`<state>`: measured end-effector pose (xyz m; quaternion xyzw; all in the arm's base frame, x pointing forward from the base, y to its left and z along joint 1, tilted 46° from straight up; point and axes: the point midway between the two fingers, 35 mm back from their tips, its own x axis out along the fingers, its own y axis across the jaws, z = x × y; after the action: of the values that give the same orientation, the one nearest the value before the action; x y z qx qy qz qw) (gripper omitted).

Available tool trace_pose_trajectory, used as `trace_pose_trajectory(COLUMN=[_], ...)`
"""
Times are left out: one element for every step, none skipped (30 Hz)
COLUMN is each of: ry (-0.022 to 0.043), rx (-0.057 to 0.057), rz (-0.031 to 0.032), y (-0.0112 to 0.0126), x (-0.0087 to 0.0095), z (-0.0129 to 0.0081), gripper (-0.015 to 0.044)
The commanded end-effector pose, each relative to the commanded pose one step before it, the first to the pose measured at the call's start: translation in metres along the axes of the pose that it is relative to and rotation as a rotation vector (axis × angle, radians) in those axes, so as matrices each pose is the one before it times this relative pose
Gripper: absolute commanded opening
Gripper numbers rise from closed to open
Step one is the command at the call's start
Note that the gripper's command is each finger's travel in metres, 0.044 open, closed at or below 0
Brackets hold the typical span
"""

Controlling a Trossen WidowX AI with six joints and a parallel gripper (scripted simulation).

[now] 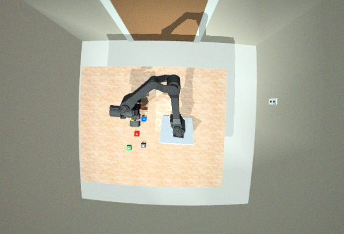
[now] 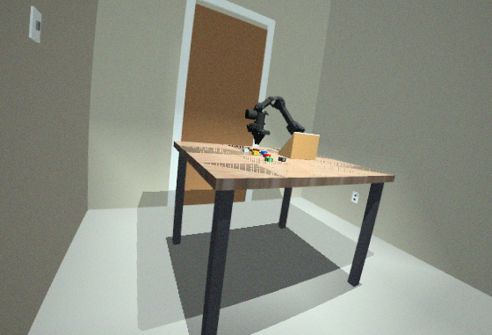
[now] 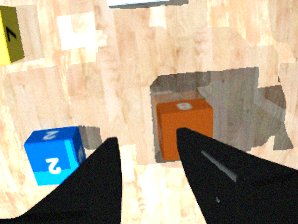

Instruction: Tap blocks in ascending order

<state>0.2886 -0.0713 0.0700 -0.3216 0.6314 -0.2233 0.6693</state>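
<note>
My gripper (image 2: 257, 142) (image 3: 148, 141) is partly open and empty above the table, its right finger overlapping the orange block (image 1: 143, 107) (image 3: 186, 122) in the wrist view. The small digit on that block looks like an 8. The blue block (image 1: 144, 119) (image 2: 264, 152) (image 3: 54, 161), showing 2, is left of the fingers. A yellow block (image 2: 256, 153) (image 3: 12, 44), showing what looks like a 7, is cut by the wrist view's left edge. A white block (image 2: 245, 150) (image 3: 137, 2) shows at its top edge. Red (image 1: 136, 134) (image 2: 267, 156), green (image 1: 129, 148) (image 2: 269, 159) and dark grey (image 1: 143, 145) (image 2: 282, 159) blocks have unreadable digits.
The arm's base stands on a box (image 1: 166, 137) (image 2: 304, 147) with a pale top, right of the blocks in the top view. The arm (image 1: 139, 94) arches over the table (image 1: 101, 160) and casts shadows around the orange block.
</note>
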Motion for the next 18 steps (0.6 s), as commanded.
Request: trace_pose_trajectory(ry=[-0.01971,-0.00324,-0.00191,-0.0012,-0.00006,0.00151,0.00261,0.00304,0.00332,0.00359,0.0037,0.00371,0.00361,0.00341,0.00311,0.00268,0.00214,0.00136], rx=[-0.0451,-0.0107,-0.009,-0.0087,-0.0046,0.0021,0.0042,0.0043,0.0045,0.0048,0.0052,0.0055,0.006,0.0064,0.007,0.0075,0.0081,0.0077], rz=[0.04841,0.00882,0.0061,0.00463,0.00419,0.00476,0.00414,0.00242,0.00091,-0.00051,-0.00192,-0.00331,-0.00468,-0.00606,-0.00744,-0.00879,-0.01008,-0.00996], y=[0.05758,0.01781,0.01548,0.01537,0.01493,0.01519,0.01672,0.01604,0.01553,0.01553,0.01534,0.01513,0.01491,0.0147,0.01445,0.01413,0.01372,0.01176], x=[-0.01841,-0.00478,-0.00396,-0.00377,-0.0034,-0.00309,-0.0031,-0.00272,-0.0024,-0.00218,-0.00193,-0.00167,-0.00141,-0.00115,-0.00088,-0.0006,-0.00031,-0.00003], z=[0.02203,0.00507,0.00354,0.00273,0.00237,0.00242,0.00183,0.00074,-0.00022,-0.00114,-0.00203,-0.00289,-0.00374,-0.00459,-0.00543,-0.00624,-0.00701,-0.00682], gripper=[0.023,0.0256,0.0282,0.0309,0.0335,0.0361,0.0387,0.04,0.04,0.04,0.04,0.04,0.04,0.04,0.04,0.04,0.04,0.04])
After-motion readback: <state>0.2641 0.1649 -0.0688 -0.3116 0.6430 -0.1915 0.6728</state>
